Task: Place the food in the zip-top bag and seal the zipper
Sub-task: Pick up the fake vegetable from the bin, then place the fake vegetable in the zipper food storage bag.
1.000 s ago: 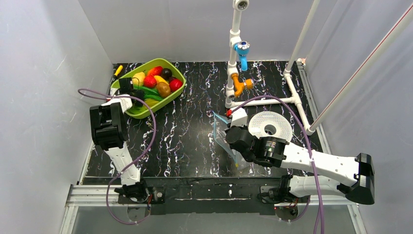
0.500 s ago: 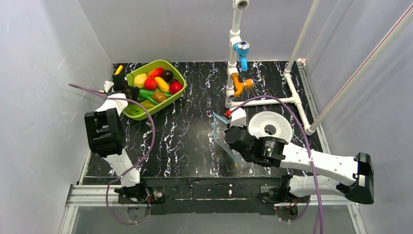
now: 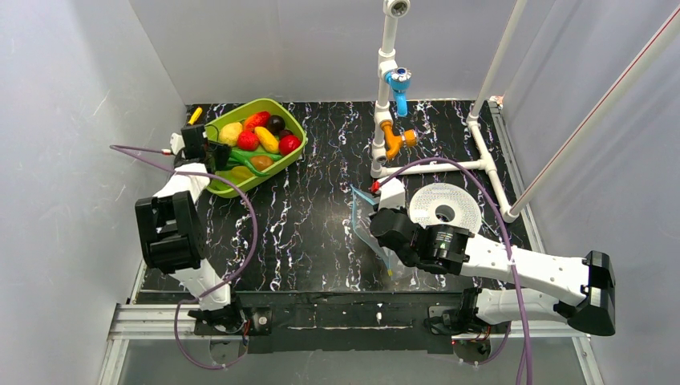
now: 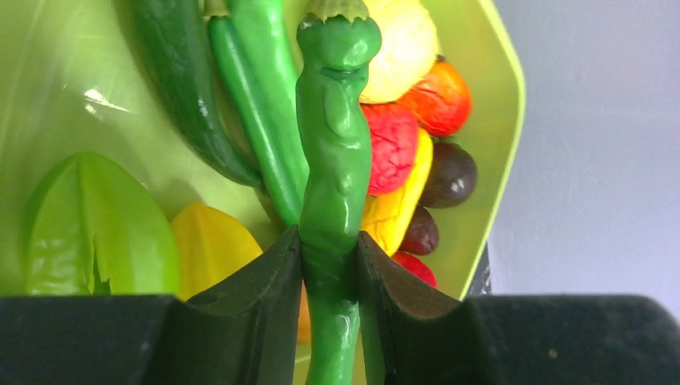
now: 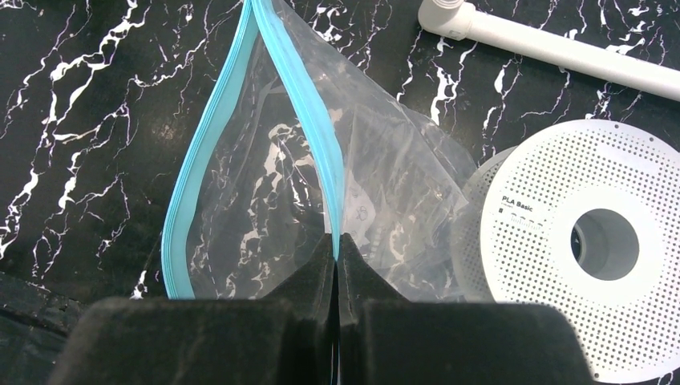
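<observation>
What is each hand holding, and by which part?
Left hand: a long green toy vegetable, around its middle. Right hand: the clear bag, by its blue zipper strip.

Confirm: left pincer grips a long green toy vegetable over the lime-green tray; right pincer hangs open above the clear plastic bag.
Wrong: the right pincer is shut on the light blue zipper strip of the clear plastic bag; the right wrist view shows it.

Tray [image 3: 236, 180]: far left on the surface [image 3: 313, 233]; food [image 3: 265, 138] piled in it
Zip-top bag [image 3: 361, 212]: mid-surface; well right of the tray
Spool [image 3: 463, 200]: just right of the bag; touching it
Pipe frame [image 3: 433, 166]: behind the spool
</observation>
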`<state>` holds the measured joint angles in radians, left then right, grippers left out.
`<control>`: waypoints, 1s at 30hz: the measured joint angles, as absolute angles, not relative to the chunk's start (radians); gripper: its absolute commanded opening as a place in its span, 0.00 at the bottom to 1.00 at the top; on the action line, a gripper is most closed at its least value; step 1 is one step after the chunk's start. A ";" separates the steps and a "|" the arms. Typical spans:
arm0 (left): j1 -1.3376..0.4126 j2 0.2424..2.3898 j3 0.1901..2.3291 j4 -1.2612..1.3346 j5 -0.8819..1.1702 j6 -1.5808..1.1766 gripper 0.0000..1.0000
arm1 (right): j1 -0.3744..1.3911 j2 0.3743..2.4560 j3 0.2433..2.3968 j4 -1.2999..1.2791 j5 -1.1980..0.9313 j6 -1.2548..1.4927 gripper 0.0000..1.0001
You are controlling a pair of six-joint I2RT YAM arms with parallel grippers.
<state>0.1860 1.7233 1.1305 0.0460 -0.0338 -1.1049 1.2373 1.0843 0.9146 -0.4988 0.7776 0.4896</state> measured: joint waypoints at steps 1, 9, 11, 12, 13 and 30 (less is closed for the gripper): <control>0.186 1.705 1.113 0.058 -0.027 -1.094 0.00 | 1.237 1.084 0.915 -0.499 0.776 0.490 0.01; 0.163 1.351 0.937 0.340 0.132 -1.055 0.00 | 1.237 1.119 0.960 -0.498 0.712 0.491 0.01; 0.135 1.261 0.889 0.424 0.191 -1.067 0.00 | 1.232 1.140 0.996 -0.496 0.683 0.495 0.01; 0.113 1.222 0.863 0.472 0.225 -1.075 0.00 | 1.229 1.148 1.011 -0.495 0.668 0.497 0.01; 0.089 1.187 0.841 0.508 0.256 -1.080 0.00 | 1.223 1.155 1.029 -0.496 0.645 0.501 0.01; -0.321 0.653 0.622 0.779 0.416 -1.032 0.00 | 1.158 1.255 1.183 -0.446 0.400 0.581 0.01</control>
